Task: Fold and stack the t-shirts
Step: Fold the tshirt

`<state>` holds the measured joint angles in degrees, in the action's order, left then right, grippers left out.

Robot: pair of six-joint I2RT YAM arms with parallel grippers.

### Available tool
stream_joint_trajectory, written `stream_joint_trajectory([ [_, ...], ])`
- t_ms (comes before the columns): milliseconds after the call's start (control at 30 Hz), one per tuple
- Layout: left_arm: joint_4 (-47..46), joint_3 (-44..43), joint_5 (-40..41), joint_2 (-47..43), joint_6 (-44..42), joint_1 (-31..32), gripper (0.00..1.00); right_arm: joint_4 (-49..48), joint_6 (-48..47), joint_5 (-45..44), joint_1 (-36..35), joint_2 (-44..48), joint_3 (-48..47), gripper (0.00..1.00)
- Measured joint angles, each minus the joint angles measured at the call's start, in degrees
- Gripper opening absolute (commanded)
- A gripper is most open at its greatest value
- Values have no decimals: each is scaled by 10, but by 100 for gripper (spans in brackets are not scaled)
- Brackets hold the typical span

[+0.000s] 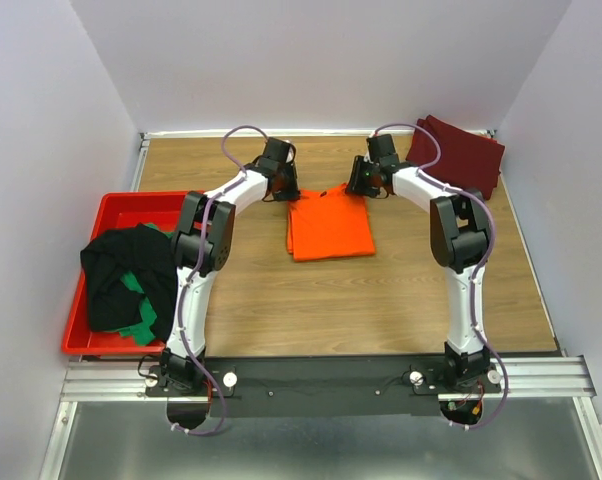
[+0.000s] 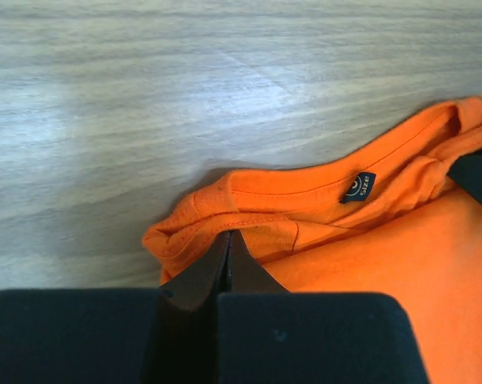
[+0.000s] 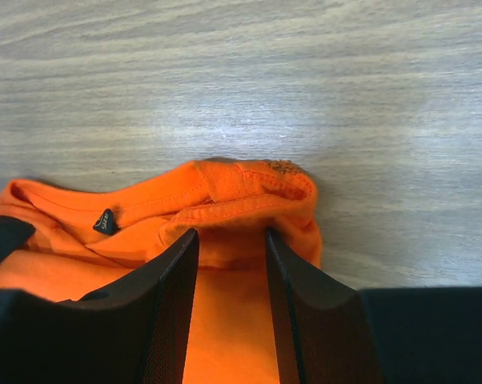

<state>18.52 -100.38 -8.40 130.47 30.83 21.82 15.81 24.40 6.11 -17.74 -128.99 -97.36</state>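
Orange t-shirt (image 1: pixel 329 228) collar edge, left gripper (image 2: pixel 229 237) clamped on it, right gripper (image 3: pixel 231 234) apart, table (image 2: pixel 225 80) beyond

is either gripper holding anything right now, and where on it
The left gripper pinches the orange shirt at its collar-end corner. The right gripper is open astride the other corner.

The orange t-shirt (image 1: pixel 329 228) and maroon t-shirt (image 1: pixel 466 155) are both plain.

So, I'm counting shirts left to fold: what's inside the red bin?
A black t-shirt lies heaped over a green one in the red bin; only green patches show. Anything beneath them is covered.
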Motion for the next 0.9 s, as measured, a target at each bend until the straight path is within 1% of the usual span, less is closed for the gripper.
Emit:
stream_joint_trajectory([
  [133,-5,0,-1,0,-7,-6,1,-1,2,1,2,0,0,46],
  [233,-10,0,-5,-3,-14,-7,8,-1,2,2,2,2,1,46],
  [300,-12,0,-9,-10,-17,-8,9,-1,2,3,2,5,3,46],
  [567,-28,-4,-16,-63,-24,-10,9,-1,2,16,2,45,40,46],
  [800,-37,-1,-26,-55,-22,-7,5,-19,10,29,2,46,74,46],
  [900,-38,25,-28,-51,-16,-2,5,-37,14,32,2,59,98,46],
])
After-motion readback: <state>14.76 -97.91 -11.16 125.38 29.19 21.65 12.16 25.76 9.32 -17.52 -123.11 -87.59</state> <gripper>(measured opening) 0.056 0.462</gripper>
